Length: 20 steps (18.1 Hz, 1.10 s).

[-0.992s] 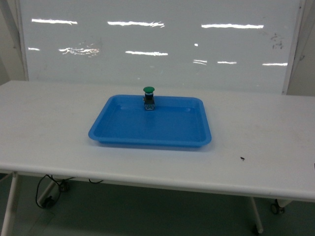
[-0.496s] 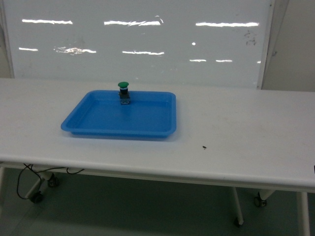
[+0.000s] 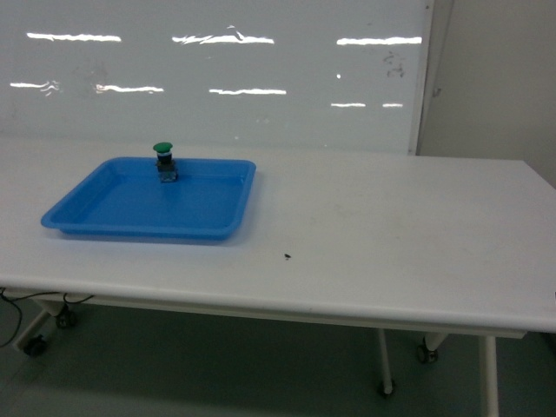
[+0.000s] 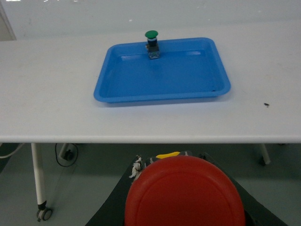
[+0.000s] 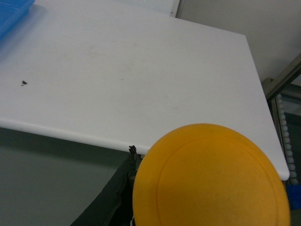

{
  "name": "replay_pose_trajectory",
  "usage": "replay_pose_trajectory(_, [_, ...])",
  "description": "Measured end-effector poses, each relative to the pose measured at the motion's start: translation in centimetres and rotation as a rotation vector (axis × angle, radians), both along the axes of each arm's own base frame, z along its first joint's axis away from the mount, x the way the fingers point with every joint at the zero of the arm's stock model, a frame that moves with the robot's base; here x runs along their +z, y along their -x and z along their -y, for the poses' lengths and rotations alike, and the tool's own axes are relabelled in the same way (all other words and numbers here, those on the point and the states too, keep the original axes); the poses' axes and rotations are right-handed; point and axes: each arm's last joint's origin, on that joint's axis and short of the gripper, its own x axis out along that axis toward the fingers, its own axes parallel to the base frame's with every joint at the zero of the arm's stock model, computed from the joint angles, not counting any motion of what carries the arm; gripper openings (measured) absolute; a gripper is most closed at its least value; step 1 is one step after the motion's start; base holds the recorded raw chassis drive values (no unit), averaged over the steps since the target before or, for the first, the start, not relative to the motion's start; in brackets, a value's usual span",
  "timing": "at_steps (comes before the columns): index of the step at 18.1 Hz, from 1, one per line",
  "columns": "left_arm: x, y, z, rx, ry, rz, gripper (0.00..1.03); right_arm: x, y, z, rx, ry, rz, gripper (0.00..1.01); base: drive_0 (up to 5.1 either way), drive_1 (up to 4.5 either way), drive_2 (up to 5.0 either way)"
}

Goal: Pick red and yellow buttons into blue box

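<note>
The red button's round cap [image 4: 184, 190] fills the bottom of the left wrist view. My left gripper [image 4: 184, 212] is shut on it, with dark fingers [image 4: 115, 209] flanking the cap, below and in front of the table's edge. The yellow button's cap [image 5: 211, 176] fills the bottom of the right wrist view, and my right gripper [image 5: 207, 212] is shut on it, one dark finger [image 5: 101, 207] showing at its left. It hangs near the table's front right corner. Both button bodies are hidden under their caps. Neither gripper shows in the head view. The blue box is out of view.
A shallow blue tray [image 3: 221, 228] [image 4: 221, 89] lies on the white table [image 3: 391, 234], with a green-capped button [image 3: 162, 149] [image 4: 151, 35] standing at its far rim. A whiteboard [image 3: 261, 78] stands behind. A small dark speck [image 3: 287, 255] lies mid-table. A metal frame [image 5: 282, 80] stands past the table's right end.
The head view has swung to the right: the tray and green-capped button have slid from the middle to the left of the picture, and the table's right end now shows.
</note>
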Motion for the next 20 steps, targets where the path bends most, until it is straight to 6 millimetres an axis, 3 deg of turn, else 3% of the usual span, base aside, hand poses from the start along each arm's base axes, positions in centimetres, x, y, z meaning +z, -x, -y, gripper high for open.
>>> replay_pose_trajectory(9, [0.00,-0.01,0.01,-0.002,0.001,0.000,0.30,0.02,-0.01,0.00,0.000,0.000,0.002,0.36,4.9,-2.35,-2.4])
replay_pose_trajectory(20, [0.00,-0.01,0.01,-0.002,0.001,0.000,0.30,0.04,-0.01,0.00,0.000,0.000,0.003,0.36,4.3,-3.78,-0.8])
